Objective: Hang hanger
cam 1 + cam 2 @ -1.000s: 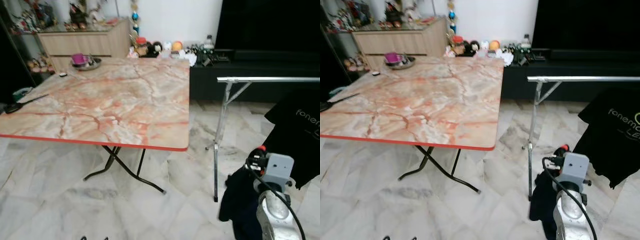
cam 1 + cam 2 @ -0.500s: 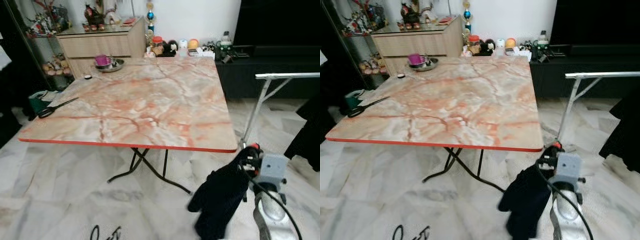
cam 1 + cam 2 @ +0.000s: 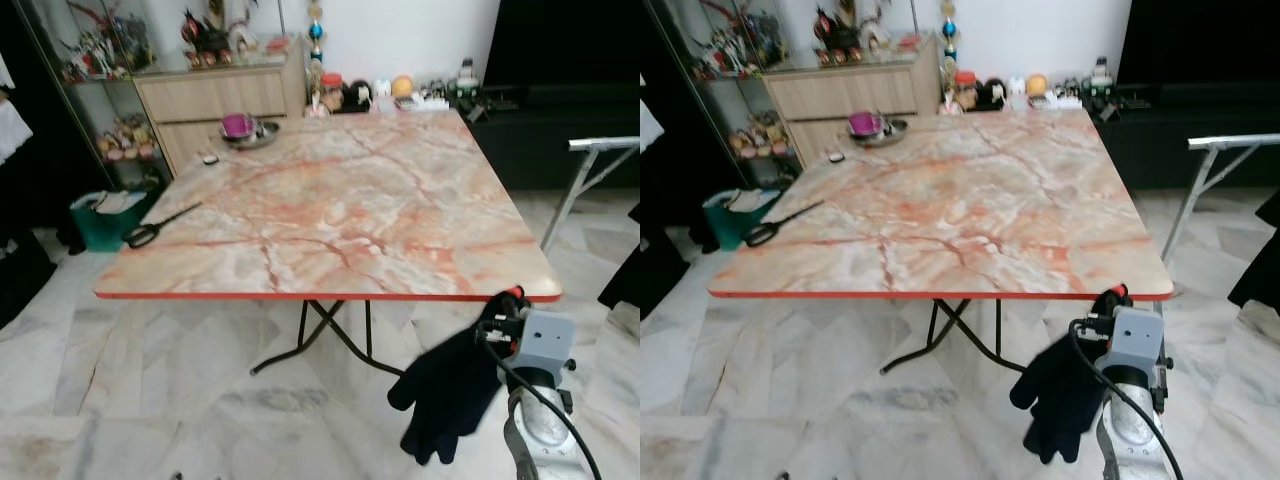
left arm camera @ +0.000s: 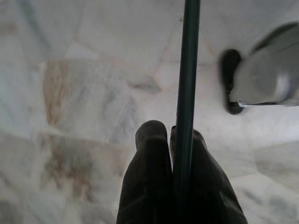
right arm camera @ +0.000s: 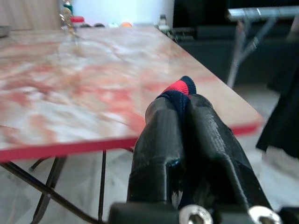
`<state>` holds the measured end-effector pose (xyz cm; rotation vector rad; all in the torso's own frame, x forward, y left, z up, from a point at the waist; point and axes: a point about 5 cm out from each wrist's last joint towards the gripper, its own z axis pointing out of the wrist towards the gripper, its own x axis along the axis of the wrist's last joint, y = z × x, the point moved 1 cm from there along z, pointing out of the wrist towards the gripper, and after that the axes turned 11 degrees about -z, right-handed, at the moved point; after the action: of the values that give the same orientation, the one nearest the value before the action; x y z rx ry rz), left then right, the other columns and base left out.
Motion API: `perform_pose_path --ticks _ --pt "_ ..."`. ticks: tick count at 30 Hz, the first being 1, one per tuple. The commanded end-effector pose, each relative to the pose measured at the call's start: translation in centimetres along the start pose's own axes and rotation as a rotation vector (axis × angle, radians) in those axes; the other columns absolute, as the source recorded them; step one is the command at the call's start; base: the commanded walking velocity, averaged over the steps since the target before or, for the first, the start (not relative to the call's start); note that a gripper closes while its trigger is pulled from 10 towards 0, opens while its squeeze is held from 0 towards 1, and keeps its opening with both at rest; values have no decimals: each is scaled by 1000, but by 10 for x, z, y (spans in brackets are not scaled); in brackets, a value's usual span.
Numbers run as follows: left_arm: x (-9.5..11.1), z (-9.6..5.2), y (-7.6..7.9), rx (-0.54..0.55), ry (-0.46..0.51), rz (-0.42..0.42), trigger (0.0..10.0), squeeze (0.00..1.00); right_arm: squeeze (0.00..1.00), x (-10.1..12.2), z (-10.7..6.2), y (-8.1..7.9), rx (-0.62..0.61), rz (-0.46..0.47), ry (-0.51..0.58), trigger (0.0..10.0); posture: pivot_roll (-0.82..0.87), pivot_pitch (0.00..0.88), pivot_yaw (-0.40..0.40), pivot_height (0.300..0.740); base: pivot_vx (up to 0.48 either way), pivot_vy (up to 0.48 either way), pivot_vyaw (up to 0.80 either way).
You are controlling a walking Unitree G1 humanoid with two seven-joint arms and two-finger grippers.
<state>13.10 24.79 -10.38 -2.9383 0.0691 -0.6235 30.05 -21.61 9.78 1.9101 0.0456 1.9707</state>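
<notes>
Right gripper (image 5: 182, 109), lower right of the head views, is clenched on a dark navy garment (image 3: 445, 395) that droops from it toward the marble floor (image 3: 150, 400), just in front of the near edge of the marble-patterned folding table (image 3: 340, 200). The right wrist view adds detail: a red-trimmed fold of the cloth pokes out between the closed fingertips, with the table's red edge beyond. Left gripper (image 4: 170, 135) is pressed shut on a thin dark green rod (image 4: 187, 70), apparently the hanger; the left wrist view has it running straight up the frame over floor tiles, and its hook cannot be made out. On the table, head views: scissors (image 3: 160, 225) at the left edge, a purple cup in a dish (image 3: 240, 127) at upper left. A metal clothes rack (image 3: 595, 165) stands at the right edge.
</notes>
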Motion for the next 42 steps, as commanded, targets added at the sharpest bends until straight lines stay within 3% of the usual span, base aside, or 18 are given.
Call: perform_pose_path --ticks 1,5,9,10,11,12,15,18,21,29,37,42 --pt "-6 -1 0 -20 -16 54 10000 0 0 20 6 -11 32 11 78 10000 125 0 26 740 0 0 0" --pt "-6 -1 4 -49 -8 121 10000 0 0 24 9 -14 45 3 91 10000 135 0 29 740 0 0 0" --pt "-7 -1 3 -29 6 16 10000 0 0 26 11 -11 32 -2 100 10000 130 0 39 740 0 0 0" --pt "-5 -1 2 -13 14 -44 10000 0 0 27 11 -7 16 0 105 10000 128 0 39 740 0 0 0" --pt "-5 -1 2 -13 14 -44 10000 0 0 27 11 -7 16 0 105 10000 128 0 39 740 0 0 0" --pt "-2 0 0 12 28 -156 10000 0 0 29 12 -3 1 1 113 10000 123 0 39 740 0 0 0" --pt "1 0 1 15 41 -211 10000 0 0 34 12 0 -6 -5 131 10000 111 0 40 740 0 0 0" --pt "1 0 0 27 37 -225 10000 0 0 38 13 1 0 -14 151 10000 108 0 40 740 0 0 0" --pt "2 0 2 15 34 -187 10000 0 0 40 13 -4 27 -58 160 10000 101 0 48 740 263 0 0" --pt "1 0 -1 22 19 -148 10000 0 0 54 22 -4 -2 -37 196 10000 106 0 64 740 368 0 0" --pt "-5 -1 -7 29 3 -150 10000 0 0 97 51 1 -11 -15 298 10000 114 0 63 740 383 0 0" --pt "-4 -1 -5 23 2 -151 10000 0 0 153 76 8 -3 29 435 10000 118 0 55 740 399 0 0"
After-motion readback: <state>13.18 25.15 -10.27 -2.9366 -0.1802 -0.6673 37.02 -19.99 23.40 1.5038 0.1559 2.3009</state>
